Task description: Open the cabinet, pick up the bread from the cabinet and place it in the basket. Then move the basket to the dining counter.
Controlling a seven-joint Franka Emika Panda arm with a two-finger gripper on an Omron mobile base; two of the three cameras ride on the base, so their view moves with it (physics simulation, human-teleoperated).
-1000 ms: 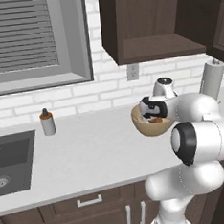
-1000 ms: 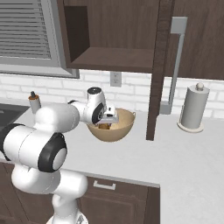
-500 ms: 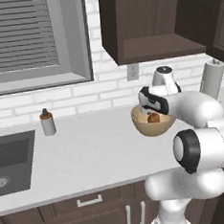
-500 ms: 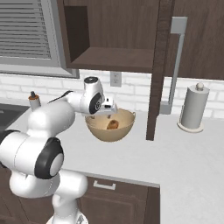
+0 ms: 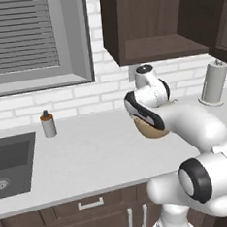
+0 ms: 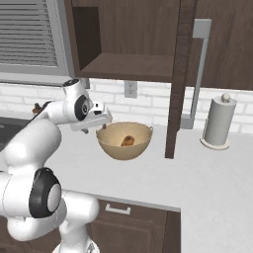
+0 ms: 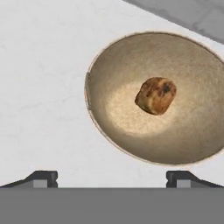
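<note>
The cabinet (image 6: 123, 49) stands open above the worktop (image 6: 207, 183). The basket (image 6: 124, 141) sits on the worktop, the bread (image 7: 156, 95) lying inside. The gripper (image 6: 99, 121) hangs beside its rim, 2 fingertips (image 7: 43, 178) apart, seemingly empty.

From the left base view the arm's forearm covers most of the basket (image 5: 153, 129); its contents cannot be seen there. In the hand view the basket's right rim is cut by the picture's edge. The sink (image 5: 10, 163) is cropped at left.
</note>
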